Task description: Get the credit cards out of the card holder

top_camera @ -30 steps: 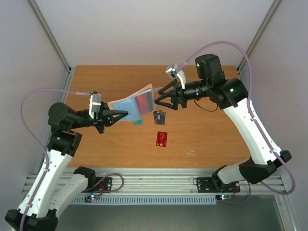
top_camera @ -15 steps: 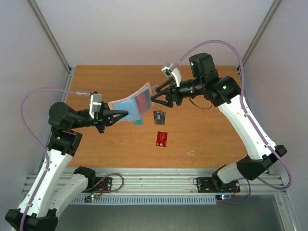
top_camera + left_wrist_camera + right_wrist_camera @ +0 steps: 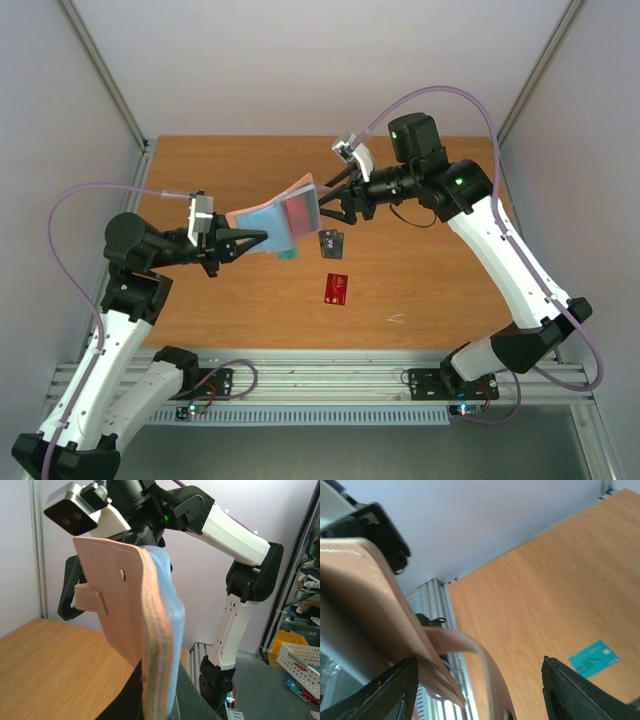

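My left gripper (image 3: 243, 240) is shut on the near edge of the card holder (image 3: 272, 226) and holds it above the table. The holder is pink outside (image 3: 117, 600) and pale blue inside, with a reddish patch (image 3: 298, 211) showing in its pocket. My right gripper (image 3: 325, 206) stands open at the holder's far edge. In the right wrist view its dark fingers (image 3: 390, 690) flank the pink flap and strap (image 3: 470, 650). On the table lie a teal card (image 3: 287, 254), two black cards (image 3: 331, 243) and a red card (image 3: 336, 288). A blue card does not show.
The wooden table (image 3: 430, 280) is walled by grey panels on the left, back and right. A metal rail (image 3: 330, 385) carrying both arm bases runs along the near edge. A small pale mark (image 3: 397, 320) lies right of the red card.
My right gripper has moved left up to the holder's far edge, its jaws spreading a little wider. The left gripper, the holder and the cards on the table have stayed put.
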{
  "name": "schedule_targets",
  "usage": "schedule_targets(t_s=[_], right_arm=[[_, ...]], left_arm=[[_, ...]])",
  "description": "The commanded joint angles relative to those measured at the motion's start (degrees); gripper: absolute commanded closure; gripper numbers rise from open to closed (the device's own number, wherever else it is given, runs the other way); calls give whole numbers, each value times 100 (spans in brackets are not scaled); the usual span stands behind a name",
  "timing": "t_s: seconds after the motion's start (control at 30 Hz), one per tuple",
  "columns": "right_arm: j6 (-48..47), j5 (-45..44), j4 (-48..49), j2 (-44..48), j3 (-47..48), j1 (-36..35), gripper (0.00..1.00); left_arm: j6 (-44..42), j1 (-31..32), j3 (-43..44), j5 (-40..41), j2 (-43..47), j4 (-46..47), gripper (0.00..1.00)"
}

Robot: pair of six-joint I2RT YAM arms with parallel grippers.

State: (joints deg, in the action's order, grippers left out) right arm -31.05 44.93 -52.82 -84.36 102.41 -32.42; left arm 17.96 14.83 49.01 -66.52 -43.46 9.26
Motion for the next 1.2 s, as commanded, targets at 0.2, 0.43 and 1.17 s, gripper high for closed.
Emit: schedule_targets(t_s=[0.2, 0.43, 1.17], right_arm=[[352, 988, 176, -112, 95, -367, 30], [646, -320, 360, -315, 320, -964, 30], [922, -620, 474, -676, 701, -1200, 93]], left_arm=[[20, 13, -200, 1218, 83, 22, 100], [14, 79, -212, 1272, 56, -52, 100], [105, 179, -434, 1065, 149, 3, 77]])
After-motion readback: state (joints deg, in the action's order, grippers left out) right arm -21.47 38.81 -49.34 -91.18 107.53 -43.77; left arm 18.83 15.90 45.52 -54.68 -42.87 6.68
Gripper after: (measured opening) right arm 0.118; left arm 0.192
